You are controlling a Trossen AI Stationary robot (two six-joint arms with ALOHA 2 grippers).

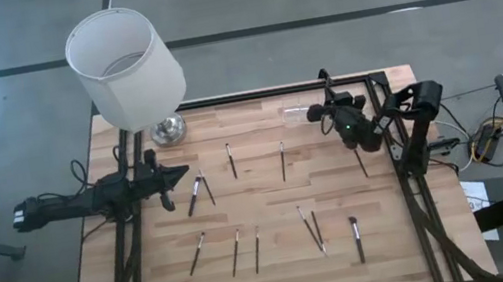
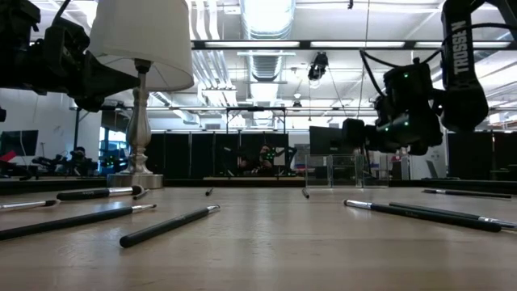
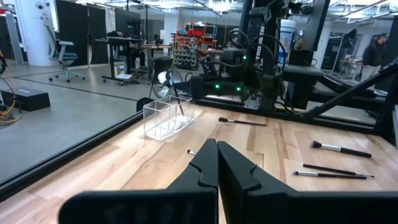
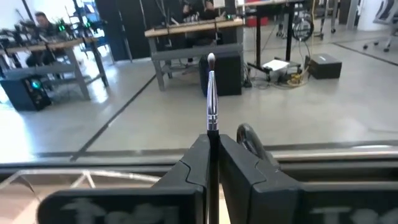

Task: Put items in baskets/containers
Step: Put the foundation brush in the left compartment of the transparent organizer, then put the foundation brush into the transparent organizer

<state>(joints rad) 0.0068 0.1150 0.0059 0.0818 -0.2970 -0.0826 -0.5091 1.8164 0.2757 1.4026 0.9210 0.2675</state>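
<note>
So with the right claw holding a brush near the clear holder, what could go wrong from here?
1. The right claw pinches the brush high on its handle, so the brush may tilt or slip on release.
2. The clear holder is small and looks light; a nudge could shift or tip it.
3. The holder sits close to the table's back edge.

Dark brushes (image 1: 231,160); clear holder (image 3: 165,117); white lampshade (image 1: 126,68).
</note>
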